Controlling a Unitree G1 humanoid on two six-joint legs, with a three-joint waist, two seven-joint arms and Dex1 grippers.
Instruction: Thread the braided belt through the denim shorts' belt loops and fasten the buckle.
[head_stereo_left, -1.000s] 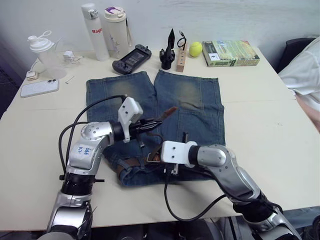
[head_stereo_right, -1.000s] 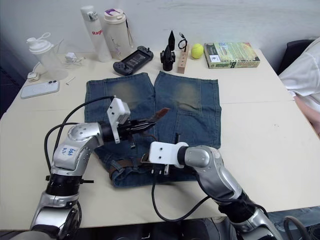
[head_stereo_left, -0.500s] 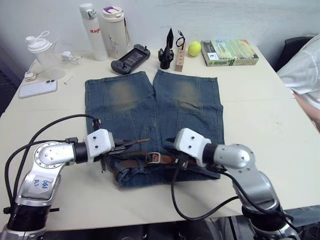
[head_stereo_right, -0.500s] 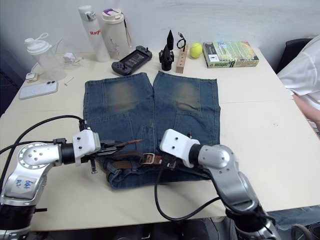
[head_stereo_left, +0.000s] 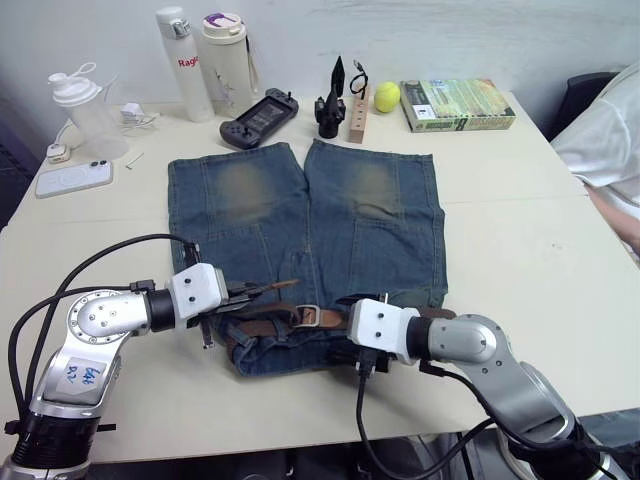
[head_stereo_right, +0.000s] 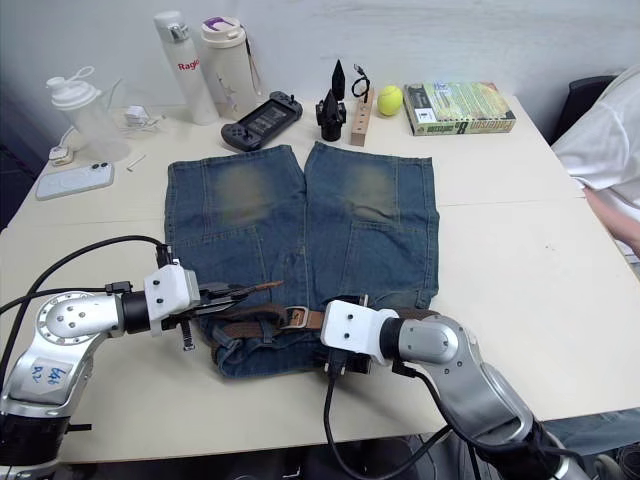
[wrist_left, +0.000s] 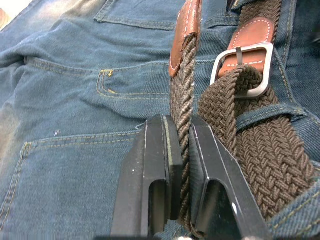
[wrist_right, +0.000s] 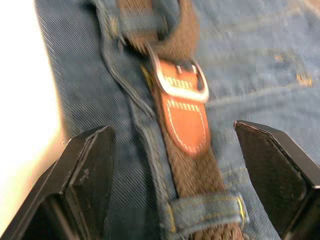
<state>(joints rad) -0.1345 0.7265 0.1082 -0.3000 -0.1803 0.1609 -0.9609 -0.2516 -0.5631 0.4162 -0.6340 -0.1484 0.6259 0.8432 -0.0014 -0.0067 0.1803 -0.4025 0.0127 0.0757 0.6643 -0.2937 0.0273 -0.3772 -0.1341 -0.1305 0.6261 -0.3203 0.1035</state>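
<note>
Clamped on the woven brown braided belt (wrist_left: 181, 150), the left gripper (wrist_left: 181, 172) holds it just below its leather tip, near the rectangular silver buckle (wrist_left: 243, 67). Right gripper (wrist_right: 187, 172) hangs spread wide over the blue denim shorts (head_stereo_left: 300, 215); the tail should probably be drawn taut and level so the prong can seat.

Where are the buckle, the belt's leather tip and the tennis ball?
buckle (wrist_left: 243, 70): left wrist view, on the silver frame's lower bar.
belt's leather tip (wrist_left: 186, 30): left wrist view, on the smooth brown end above the black fingers.
tennis ball (head_stereo_left: 387, 96): left eye view, on the ball's middle.
</note>
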